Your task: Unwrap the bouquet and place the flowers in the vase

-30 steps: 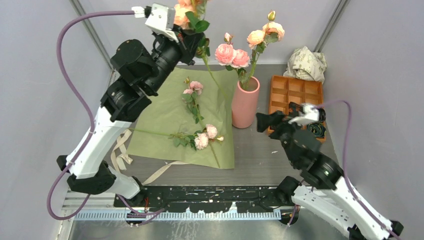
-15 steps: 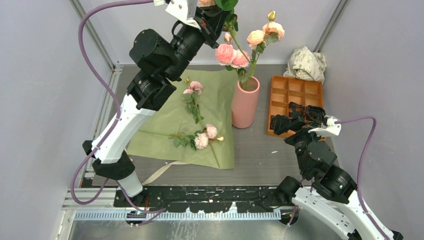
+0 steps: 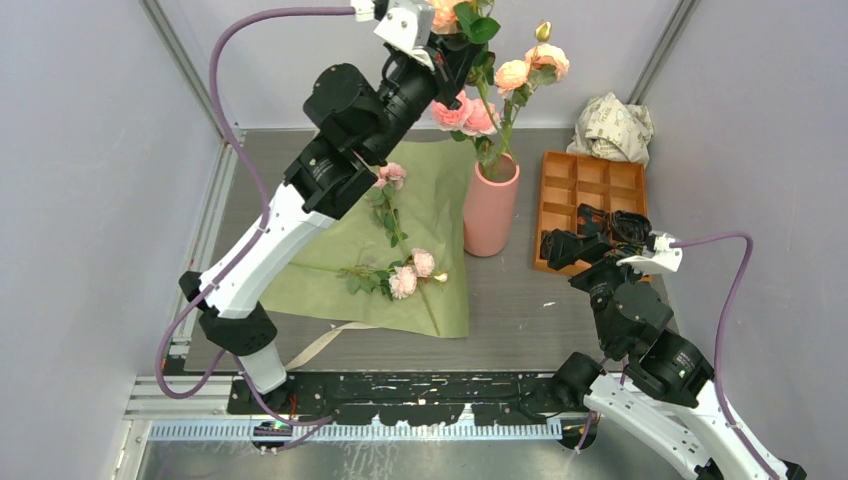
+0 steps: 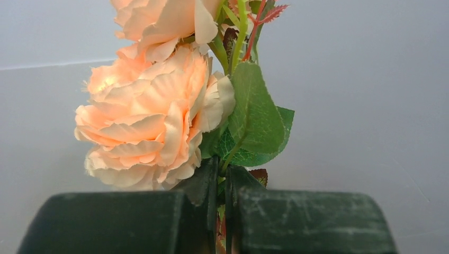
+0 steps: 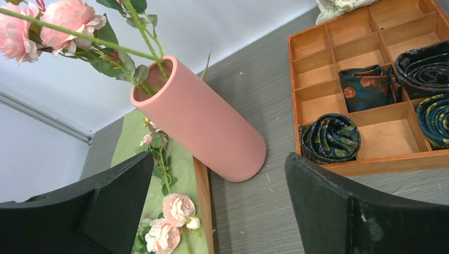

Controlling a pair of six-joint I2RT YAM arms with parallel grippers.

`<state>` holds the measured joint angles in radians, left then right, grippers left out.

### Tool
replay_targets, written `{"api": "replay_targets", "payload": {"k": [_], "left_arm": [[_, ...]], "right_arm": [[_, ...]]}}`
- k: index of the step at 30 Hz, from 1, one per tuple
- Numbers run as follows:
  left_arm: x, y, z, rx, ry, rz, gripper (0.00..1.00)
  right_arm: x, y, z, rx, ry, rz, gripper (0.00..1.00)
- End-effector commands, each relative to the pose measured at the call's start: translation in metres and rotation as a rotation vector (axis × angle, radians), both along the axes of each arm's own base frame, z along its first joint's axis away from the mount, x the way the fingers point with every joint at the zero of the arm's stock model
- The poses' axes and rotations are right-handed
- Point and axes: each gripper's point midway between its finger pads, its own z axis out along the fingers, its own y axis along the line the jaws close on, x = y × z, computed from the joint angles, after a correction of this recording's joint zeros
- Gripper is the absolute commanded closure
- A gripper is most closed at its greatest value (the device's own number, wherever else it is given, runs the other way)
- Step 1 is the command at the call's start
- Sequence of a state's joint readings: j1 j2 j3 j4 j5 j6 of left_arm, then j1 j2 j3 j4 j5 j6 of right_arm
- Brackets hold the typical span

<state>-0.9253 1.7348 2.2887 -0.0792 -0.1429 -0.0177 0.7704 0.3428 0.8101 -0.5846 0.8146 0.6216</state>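
Closest to the arm bases, a beige ribbon (image 3: 322,342) trails off the near edge of the bouquet paper (image 3: 330,240). The paper lies flat on the bench, green side up, with a couple of stems of pink flowers (image 3: 405,275) on it.

Off to the right, the right end effector (image 3: 570,237) hovers with its jaws spread wide and nothing between them, at the near edge of the orange tray (image 3: 585,180). Its wrist cam gives you what the top cam barely does: rolled patterned fabric (image 5: 329,138) in the tray's compartments. It also shows the vase (image 5: 206,132) standing just beside the paper, stems in its mouth.

Further back and way up high, the left end effector (image 3: 455,55) is clenched on a flower stem, near the blooms in the vase. The left wrist cam shows a peach rose (image 4: 153,121) right over the pinched fingers (image 4: 106,222). The stem below the grip is hidden, so I can't tell if it reaches the vase. Crumpled white paper (image 3: 612,127) sits in the far right corner.
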Motion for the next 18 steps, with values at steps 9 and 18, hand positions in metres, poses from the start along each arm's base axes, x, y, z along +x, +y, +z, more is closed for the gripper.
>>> {"api": "replay_targets", "payload": {"k": [9, 18], "left_arm": [[0.018, -0.002, -0.028, 0.01, 0.073, 0.069, 1.0], [0.036, -0.013, -0.066, 0.049, 0.158, 0.112, 0.71]], "right_arm": [[0.003, 0.001, 0.008, 0.044, -0.017, -0.019, 0.01], [0.005, 0.006, 0.007, 0.041, -0.01, -0.006, 0.01]]}}
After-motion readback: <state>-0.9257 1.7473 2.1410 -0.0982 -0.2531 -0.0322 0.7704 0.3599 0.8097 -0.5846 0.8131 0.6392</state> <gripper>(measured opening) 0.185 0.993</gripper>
